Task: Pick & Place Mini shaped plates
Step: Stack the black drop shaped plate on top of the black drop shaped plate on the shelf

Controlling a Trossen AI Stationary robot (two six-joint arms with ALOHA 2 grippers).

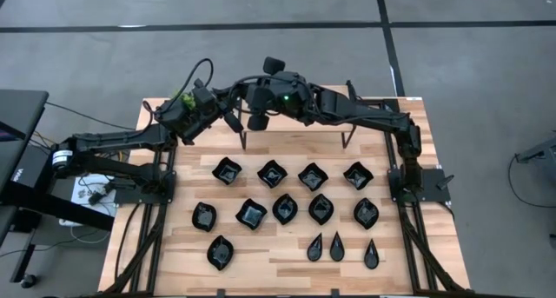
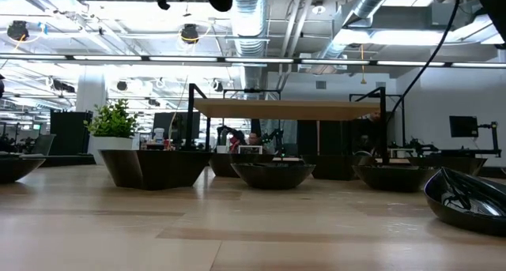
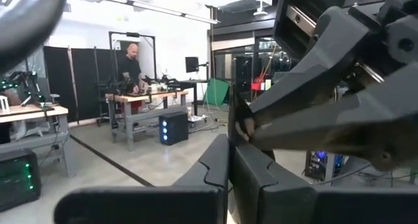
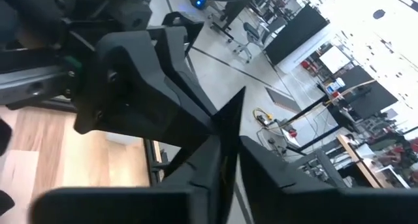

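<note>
A pale wooden slatted table (image 1: 174, 246) is seen from above, with a small green potted plant (image 1: 180, 101) at one far corner serving as the reference point. Two dark robot arms rise over the table edge that the plant stands on and meet in the air just beside the plant, towards the middle of that edge.

The left gripper (image 3: 230, 152) is clenched on a thin glossy black dish seen edge-on (image 3: 235, 116). The dish stands upright between its fingertips, up in the air rather than on the table. The right gripper (image 4: 225, 152) faces the left one nose to nose, with the same dish edge in line between its tips. Whether the right one grips the dish or has let go cannot be told.

The other small glossy black shaped plates (image 1: 285, 208) lie on the tabletop in three rows, on the near side of the plant. The row closest to the plant holds four wavy-edged squares. The next row holds five dishes. The row farthest from the plant holds one leaf-like oval (image 1: 220, 252) and three narrow teardrops (image 1: 336, 246).

A white label on the left arm's elbow carries writing too small to read.

In the room beyond, a person (image 3: 132, 67) stands at a workbench.
</note>
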